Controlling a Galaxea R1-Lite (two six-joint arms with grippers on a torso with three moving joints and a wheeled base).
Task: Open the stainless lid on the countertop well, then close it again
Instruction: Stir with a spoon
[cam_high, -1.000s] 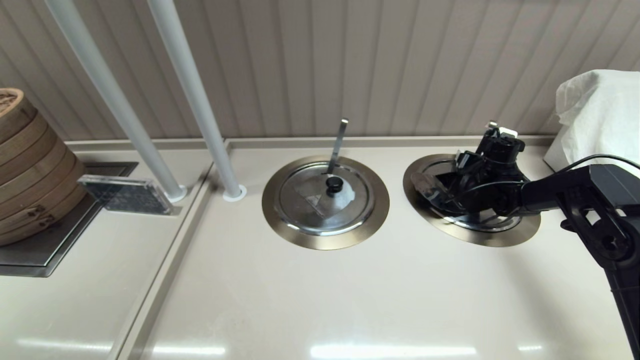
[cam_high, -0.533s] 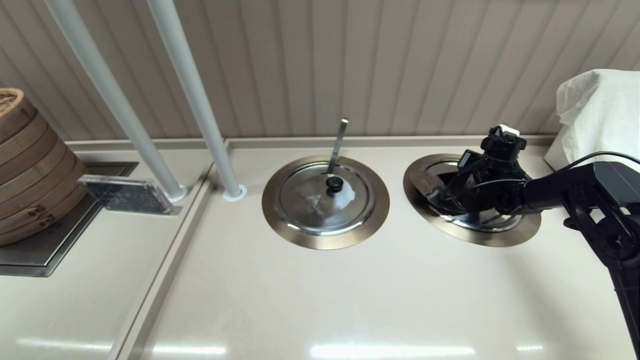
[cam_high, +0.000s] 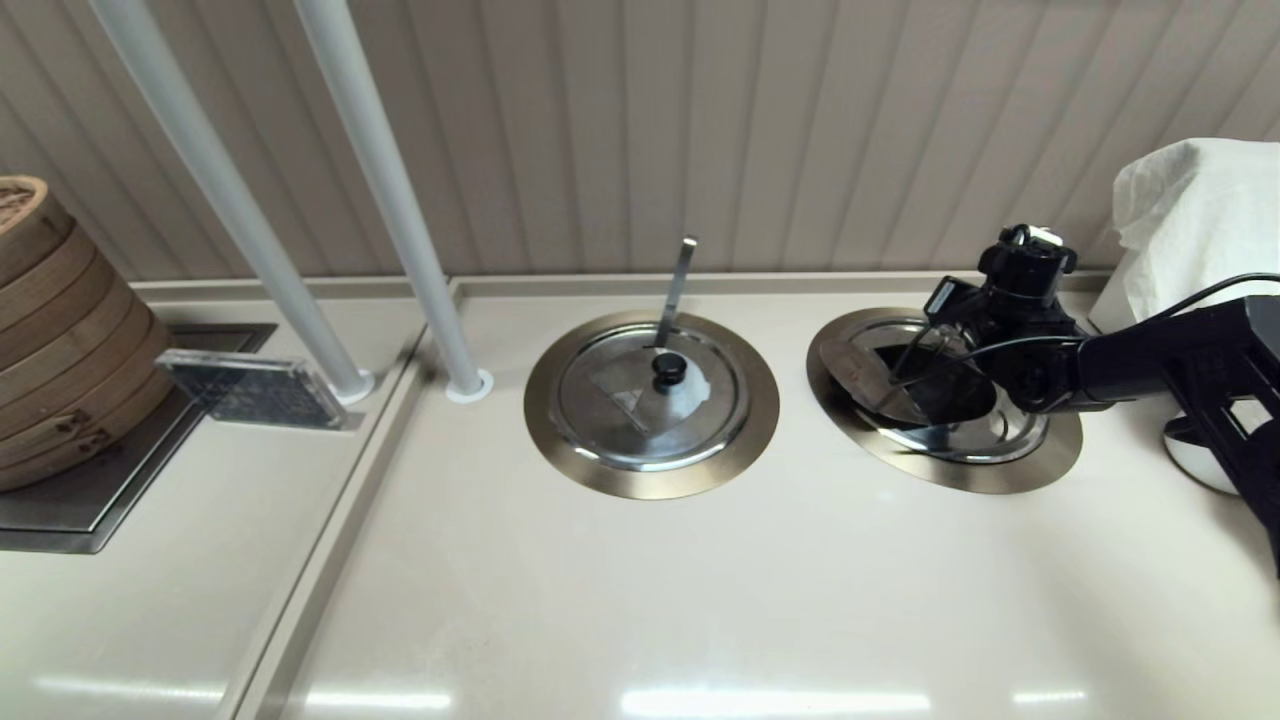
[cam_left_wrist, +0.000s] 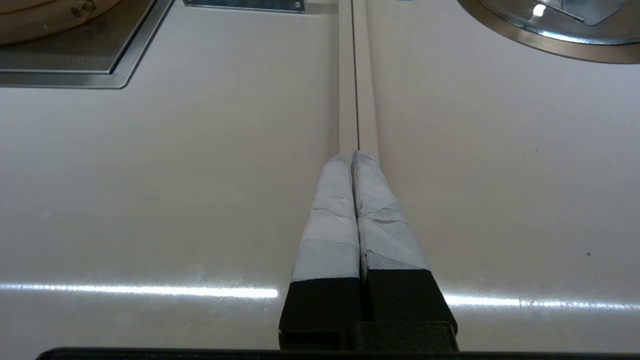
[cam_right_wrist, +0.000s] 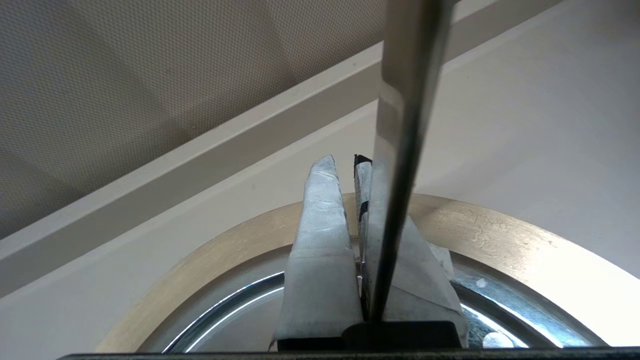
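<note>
The stainless lid (cam_high: 985, 435) sits in the right-hand countertop well, whose bronze-grey ring (cam_high: 1050, 458) surrounds it. Its folding half-flap (cam_high: 945, 395) is tilted up, showing a dark face and a dark gap beneath. My right gripper (cam_high: 968, 340) hangs over the flap from the right. In the right wrist view its taped fingers (cam_right_wrist: 320, 225) are pressed nearly together at the gripper (cam_right_wrist: 345, 162). The flat steel utensil handle (cam_right_wrist: 400, 150) crosses in front, with the ring (cam_right_wrist: 500, 230) beyond. My left gripper (cam_left_wrist: 352, 154) is shut and empty, parked low over the counter seam.
The twin lid (cam_high: 650, 395), with a whitish patch by its knob and a near-upright handle, lies left of the well. Two grey poles (cam_high: 440, 300) rise at back left. Stacked bamboo steamers (cam_high: 60, 330) and a clear box (cam_high: 250, 390) stand far left. A white-covered object (cam_high: 1200, 230) is at back right.
My right gripper has risen and drawn back to the right over the well, and the half-flap has stayed as it was. The left arm has not moved.
</note>
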